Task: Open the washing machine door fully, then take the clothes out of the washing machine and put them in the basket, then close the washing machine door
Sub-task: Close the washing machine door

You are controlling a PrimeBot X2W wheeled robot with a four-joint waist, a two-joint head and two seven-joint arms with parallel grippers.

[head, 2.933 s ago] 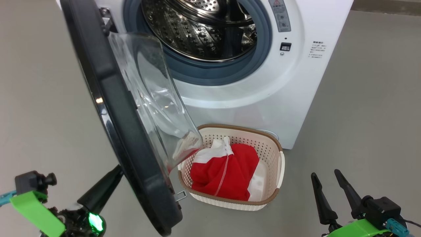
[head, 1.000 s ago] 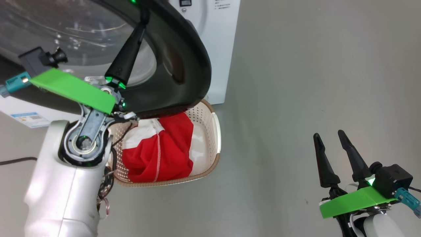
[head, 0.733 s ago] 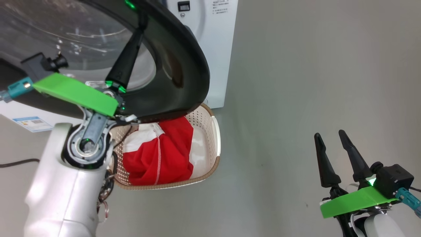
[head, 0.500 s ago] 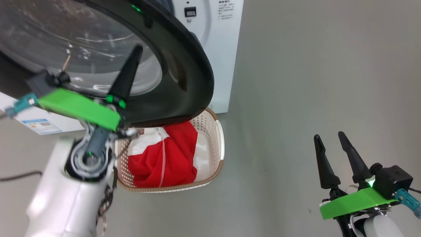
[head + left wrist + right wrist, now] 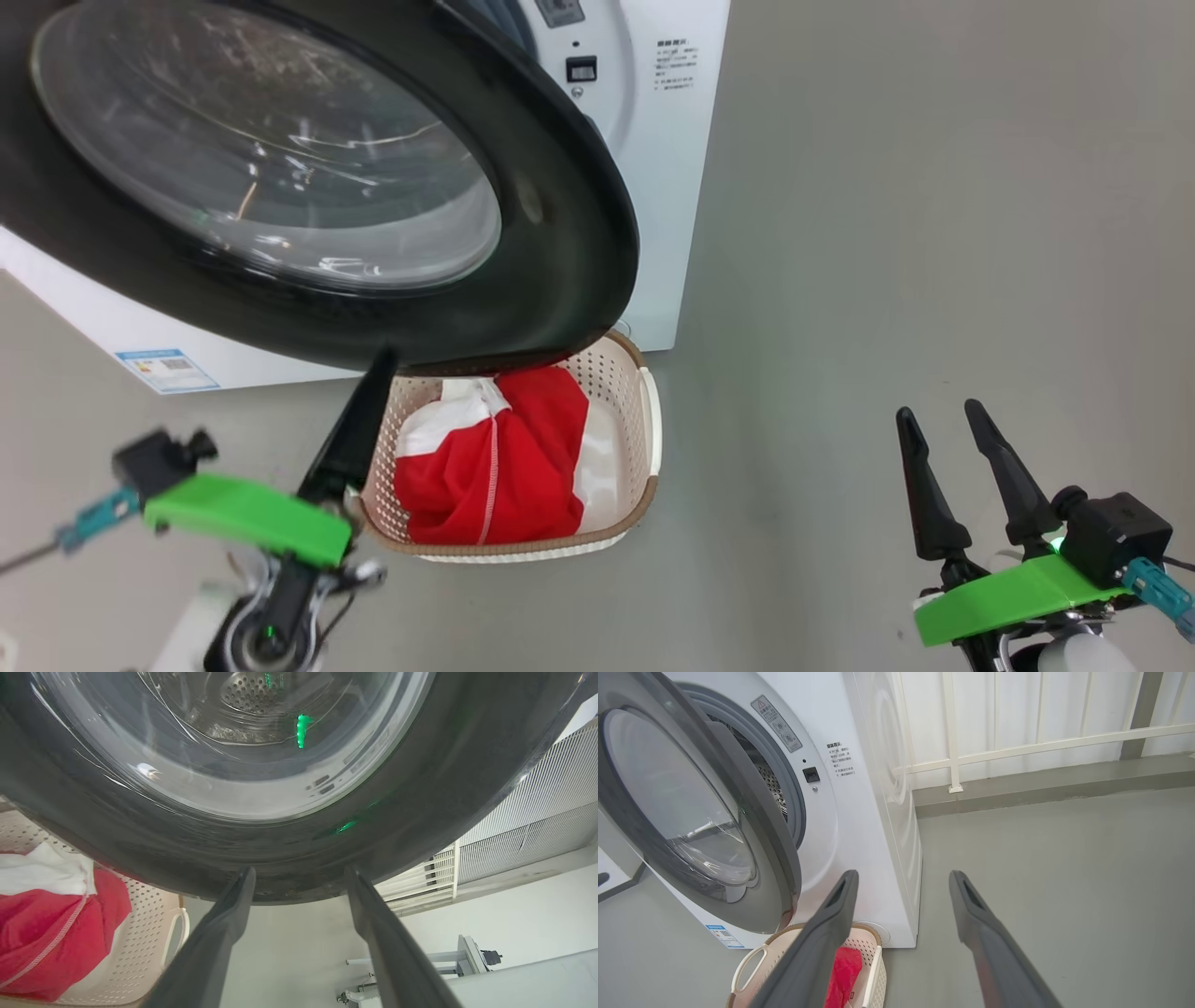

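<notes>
The washing machine door (image 5: 560,233), black-rimmed with a glass bowl, stands ajar in front of the white washing machine (image 5: 672,168); the right wrist view shows a gap between the door (image 5: 780,858) and the drum opening. Below it sits the cream basket (image 5: 644,439) holding the red and white clothes (image 5: 504,467). My left gripper (image 5: 373,373) is low at the left, open, with its tips just under the door's lower rim (image 5: 299,872) and nothing between them. My right gripper (image 5: 938,411) hangs open and empty over the floor at the lower right.
Grey floor (image 5: 887,233) stretches wide to the right of the machine and basket. A white railing (image 5: 1017,746) and a low kerb run behind the machine. A blue label sticker (image 5: 168,369) marks the machine's lower front.
The door has swung from wide open to nearly against the machine. My left gripper has dropped from the door's rim to below it and has opened. The head camera has shifted.
</notes>
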